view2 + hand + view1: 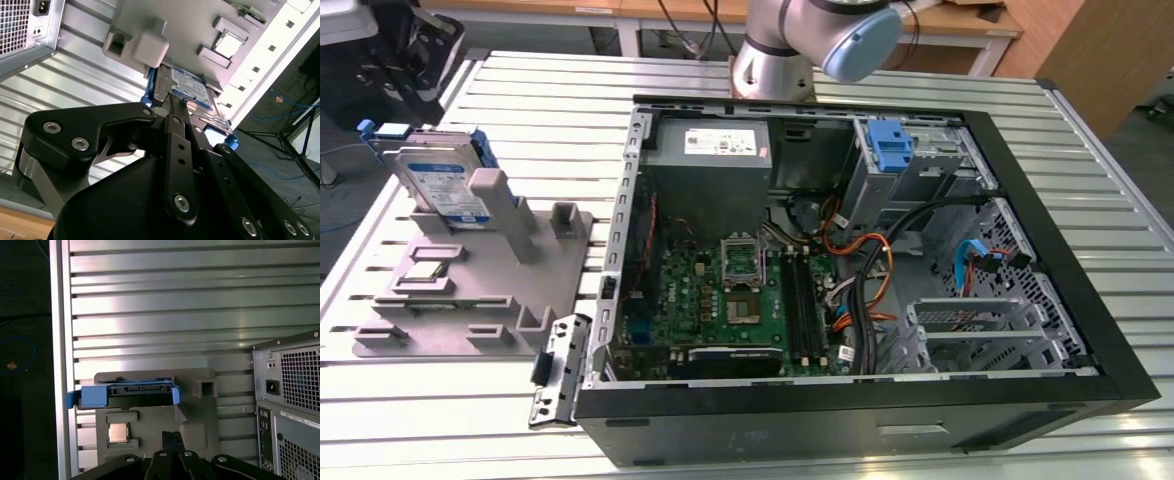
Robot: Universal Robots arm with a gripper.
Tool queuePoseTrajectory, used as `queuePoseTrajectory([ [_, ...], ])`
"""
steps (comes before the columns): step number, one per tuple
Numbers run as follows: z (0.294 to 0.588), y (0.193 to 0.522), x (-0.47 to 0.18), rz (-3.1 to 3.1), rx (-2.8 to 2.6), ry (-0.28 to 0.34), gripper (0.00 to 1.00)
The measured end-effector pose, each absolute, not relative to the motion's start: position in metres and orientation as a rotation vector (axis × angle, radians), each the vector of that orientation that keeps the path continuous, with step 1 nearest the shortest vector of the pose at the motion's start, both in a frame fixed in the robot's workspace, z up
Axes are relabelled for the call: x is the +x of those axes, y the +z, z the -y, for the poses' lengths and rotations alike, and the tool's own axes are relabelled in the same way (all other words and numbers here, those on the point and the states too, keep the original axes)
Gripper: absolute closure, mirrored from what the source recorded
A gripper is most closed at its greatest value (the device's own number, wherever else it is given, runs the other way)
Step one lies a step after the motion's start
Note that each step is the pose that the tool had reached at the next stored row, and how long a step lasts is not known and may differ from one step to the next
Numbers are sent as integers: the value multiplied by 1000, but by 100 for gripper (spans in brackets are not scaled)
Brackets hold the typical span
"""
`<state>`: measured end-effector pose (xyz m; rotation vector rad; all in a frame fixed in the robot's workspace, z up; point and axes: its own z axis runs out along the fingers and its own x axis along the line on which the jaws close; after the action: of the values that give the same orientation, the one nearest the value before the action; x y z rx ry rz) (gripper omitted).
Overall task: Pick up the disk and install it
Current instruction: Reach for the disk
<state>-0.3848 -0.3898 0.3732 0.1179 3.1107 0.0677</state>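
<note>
The gripper (172,434) is clenched, with its 2 black fingers (176,134) pressed together and nothing between them. The disk (440,185) (127,392) stands on its edge in a grey holder (494,300), out in front of the fingertips and not held, with 1 blue rail on each side. The open computer case (854,430) sits off to one side of the gripper, beside the holder on the metal table (560,90).

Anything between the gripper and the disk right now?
Nothing visible. In the first wrist view the disk stands on edge in the grey fixture, its connector edge uncovered, with open space between it and the gripper.
</note>
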Motion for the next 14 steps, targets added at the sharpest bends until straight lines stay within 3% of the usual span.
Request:
queuePoseTrajectory([
  [14,367,362,-408,-3111,118,68,90],
])
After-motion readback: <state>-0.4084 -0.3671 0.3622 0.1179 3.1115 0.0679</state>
